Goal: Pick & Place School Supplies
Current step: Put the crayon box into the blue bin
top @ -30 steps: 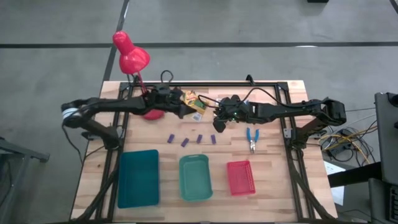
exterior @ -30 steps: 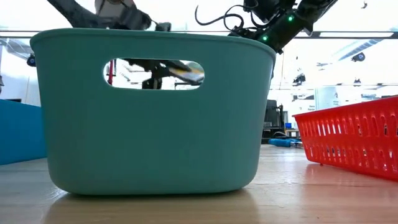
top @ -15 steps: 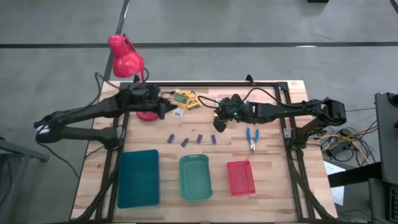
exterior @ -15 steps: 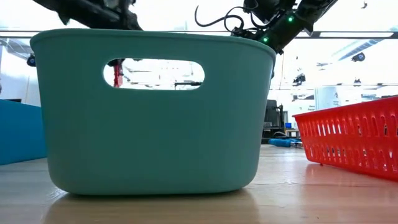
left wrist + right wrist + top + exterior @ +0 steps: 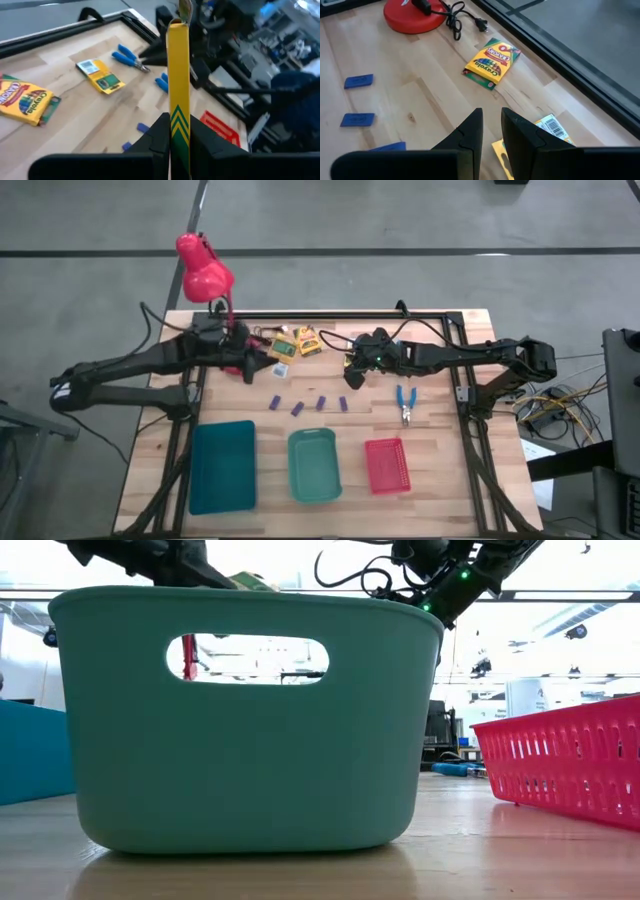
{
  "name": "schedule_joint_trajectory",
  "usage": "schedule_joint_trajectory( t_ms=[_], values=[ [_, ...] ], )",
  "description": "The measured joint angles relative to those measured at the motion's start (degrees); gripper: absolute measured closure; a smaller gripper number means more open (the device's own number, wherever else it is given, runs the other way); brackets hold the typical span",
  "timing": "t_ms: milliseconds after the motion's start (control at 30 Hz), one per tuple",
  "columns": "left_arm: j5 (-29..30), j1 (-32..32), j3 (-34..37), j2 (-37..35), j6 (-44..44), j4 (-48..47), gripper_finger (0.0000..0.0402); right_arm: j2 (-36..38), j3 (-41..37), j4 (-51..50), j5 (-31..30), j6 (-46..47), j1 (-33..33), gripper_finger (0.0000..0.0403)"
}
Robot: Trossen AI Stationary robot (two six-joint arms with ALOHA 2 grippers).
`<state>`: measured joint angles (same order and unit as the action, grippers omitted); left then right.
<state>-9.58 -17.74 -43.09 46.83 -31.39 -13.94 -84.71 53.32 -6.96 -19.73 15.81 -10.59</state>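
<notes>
Left pincer (image 5: 179,131) is clamped on a crayon box (image 5: 178,75). I see the box edge-on and upright between the two fingers, lifted clear of the table (image 5: 440,480).

Position, reading the high view as a clock face with 12 at the far edge:

1. The left pincer hangs at about 11 o'clock from the table centre, just beside the lamp (image 5: 205,270) base.
2. Two more boxes lie flat at 12 to 1 o'clock, apart from each other and from the left pincer: one label up (image 5: 27,102), one barcode up (image 5: 100,76).
3. The right pincer (image 5: 351,374) hangs at 12 to 1 o'clock. Its fingers stand slightly apart with nothing between them; I see wood and the edge of the barcode-up box through the gap. The barcode-up box lies just beyond its fingertips, not touched.
4. Four purple blocks (image 5: 297,408) lie in a loose row at the centre, none touching another.
5. A blue-handled tool (image 5: 405,402) lies at 3 o'clock, well apart from both pincers.
6. Three trays stand along the near edge: blue (image 5: 222,465) at 7 o'clock, green (image 5: 314,465) at 6, red (image 5: 387,464) at 5. I see none of the supplies in them from above.
</notes>
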Motion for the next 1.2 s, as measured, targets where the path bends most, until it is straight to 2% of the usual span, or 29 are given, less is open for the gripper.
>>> schedule_joint_trajectory(
  t_ms=[167, 400, 533, 800, 967, 1200],
  values=[
    [-1.6, 3.1, -0.2, 0.0, -0.3, -5.4, 0.0362, 0.0, 0.0, 0.0, 0.0, -0.8, 0.0, 0.0335],
    [-2.1, 10.5, -0.8, -0.6, -6.7, -6.2, 0.0362, 0.0, 0.0, 0.0, 0.0, -2.1, 0.0, 0.0335],
    [-2.1, 15.1, -2.6, -1.0, -11.3, -11.6, 0.0362, 0.0, 0.0, 0.0, 0.0, -3.0, -0.2, 0.0335],
    [-1.4, 27.5, -8.4, -0.4, -32.0, -32.4, 0.0362, 0.0, 0.0, 0.0, 0.1, -5.8, -1.4, 0.0335],
    [0.6, 38.3, -9.7, 0.5, -46.2, -36.2, 0.0362, 0.0, 0.0, -0.1, 0.2, -8.8, -1.6, 0.0335],
    [8.5, 54.1, -9.1, 5.4, -63.3, -41.3, 0.0362, 0.0, 0.0, -0.1, 0.3, -9.5, -1.6, 0.0335]
  ],
)
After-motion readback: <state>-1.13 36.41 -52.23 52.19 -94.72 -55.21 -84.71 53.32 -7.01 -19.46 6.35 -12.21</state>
